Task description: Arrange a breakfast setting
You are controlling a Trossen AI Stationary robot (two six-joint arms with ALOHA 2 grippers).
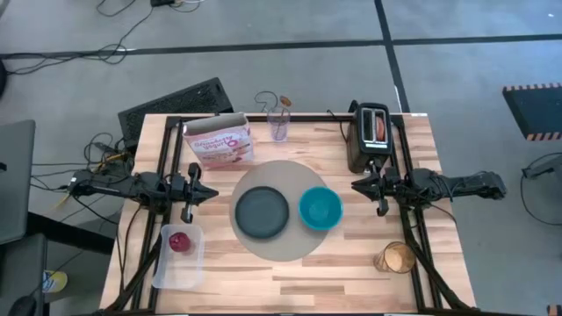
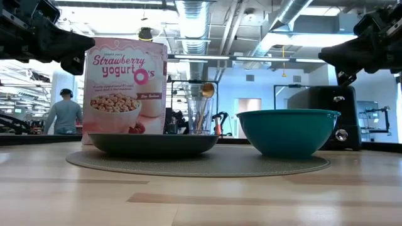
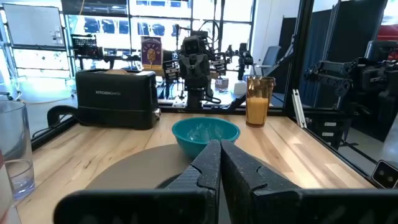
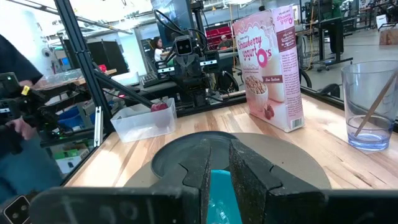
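High view first: the large round grey mat (image 1: 283, 211) sits mid-table, and everything gets placed from it. On the mat, the dark grey plate (image 1: 262, 212) takes its left half and the smaller teal bowl (image 1: 320, 208) sits on its right edge, just beside the plate. Off the mat's left, hovering above the table, the left gripper (image 1: 189, 193) has its fingers pressed together on nothing; the left wrist view shows the two dark fingers touching, pointed across the mat at the bowl. Off the mat's right, the right gripper (image 1: 379, 187) hangs level with the bowl, its fingers a narrow slot apart and nothing between them; the teal shows through the gap in the right wrist view. Near the mat's left front, the small red apple (image 1: 179, 241) lies inside the clear plastic tub (image 1: 179, 256). Behind the mat to the left stands the pink cereal box (image 1: 219, 140); behind it, the glass (image 1: 279, 123) with the gold spoon (image 1: 283, 104) standing in it. Back right of the mat is the black toaster (image 1: 370, 135), bread (image 1: 378, 127) in its slot. Front right of the mat stands a cup of amber drink (image 1: 397, 258).
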